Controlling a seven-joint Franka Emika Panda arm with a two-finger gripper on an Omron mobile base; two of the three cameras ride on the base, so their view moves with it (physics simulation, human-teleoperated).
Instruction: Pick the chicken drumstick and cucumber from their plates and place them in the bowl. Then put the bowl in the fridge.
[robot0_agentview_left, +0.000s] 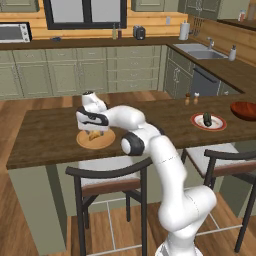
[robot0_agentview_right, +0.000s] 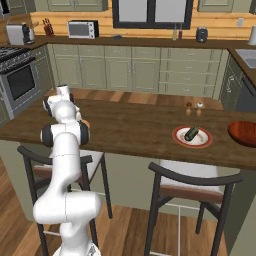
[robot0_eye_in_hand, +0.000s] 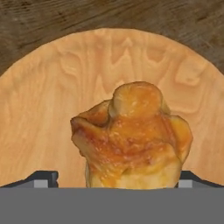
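Observation:
The golden-brown chicken drumstick (robot0_eye_in_hand: 133, 135) lies on the tan wooden plate (robot0_eye_in_hand: 43, 109) at the left of the island counter (robot0_agentview_left: 50, 135). My gripper (robot0_eye_in_hand: 116, 179) is open and points down right over the chicken drumstick (robot0_agentview_left: 94, 135). One dark fingertip (robot0_eye_in_hand: 41, 178) stands on each side of the meat, and I cannot tell whether they touch it. The dark green cucumber (robot0_agentview_left: 207, 119) rests on the white red-rimmed plate (robot0_agentview_left: 217, 125) further right. Past it, the reddish-brown bowl (robot0_agentview_left: 245, 110) sits at the counter's right end. The fridge is out of view.
Two small shakers (robot0_agentview_left: 191, 99) stand behind the cucumber's plate. Two dark-framed stools (robot0_agentview_left: 107, 175) (robot0_agentview_left: 225, 160) are tucked under the counter's near edge. A sink (robot0_agentview_left: 200, 50) is set in the right-hand counter, and pale green cabinets line the far wall.

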